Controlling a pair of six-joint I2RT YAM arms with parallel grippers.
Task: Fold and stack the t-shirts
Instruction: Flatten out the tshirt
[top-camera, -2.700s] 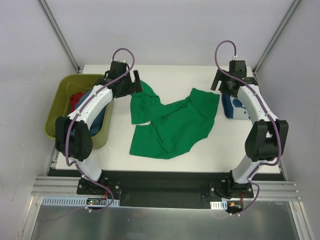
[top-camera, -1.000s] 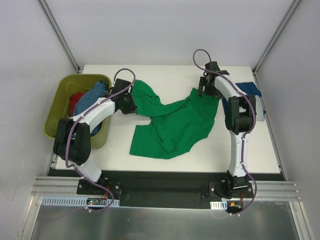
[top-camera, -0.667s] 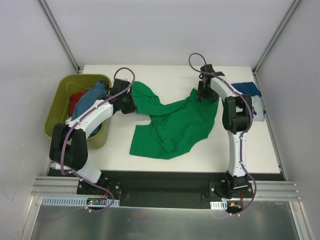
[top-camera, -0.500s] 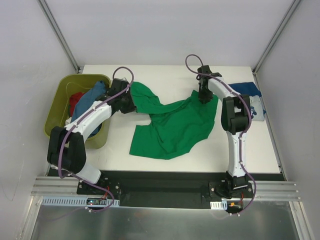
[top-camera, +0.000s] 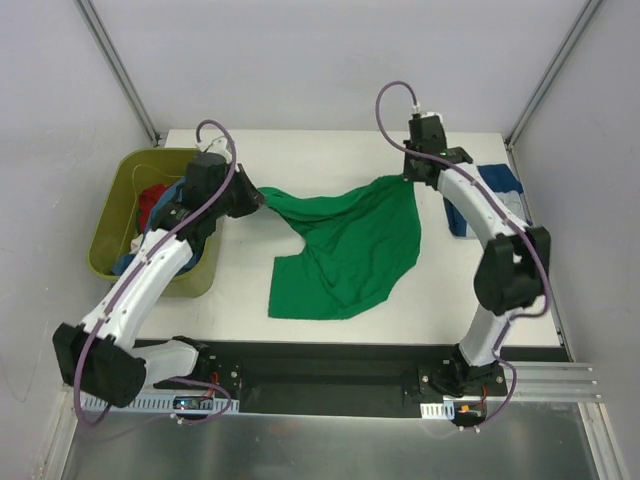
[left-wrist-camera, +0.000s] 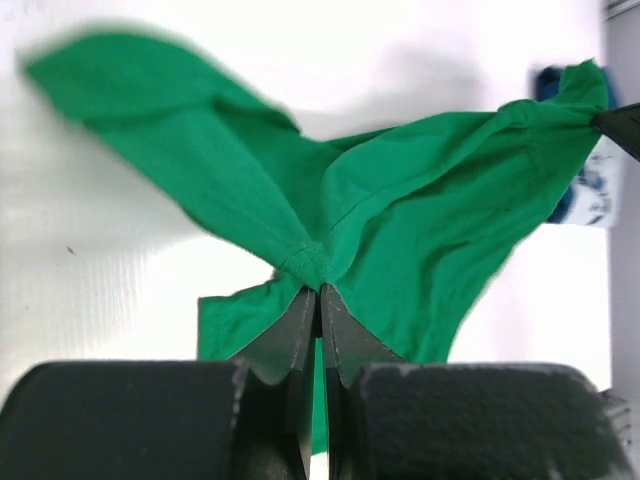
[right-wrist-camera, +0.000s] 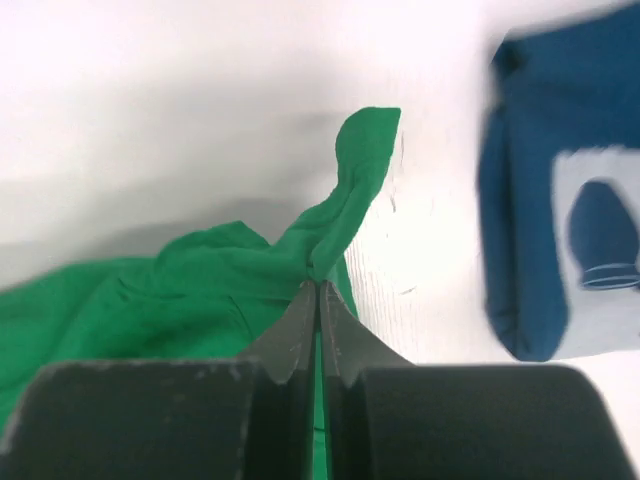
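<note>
Crosswise, green t-shirt (top-camera: 350, 250) (bulk nearward)

This is a robotics lab cell, not a home or shop. A white worktop (top-camera: 340, 150) sits boxed in by plain grey panels (top-camera: 330, 60) joined at the corners by slanting aluminium struts (top-camera: 120, 75). Two white-and-black arms, left (top-camera: 150, 280) and right (top-camera: 480, 205), are bolted to a black base plate (top-camera: 330, 365) on slotted aluminium rails (top-camera: 100, 372), with purple cables (top-camera: 379, 105) looping off them. The only homely things are a green t-shirt (top-camera: 350, 250), a folded blue garment and an olive tub (top-camera: 105, 235) of clothes.
</note>
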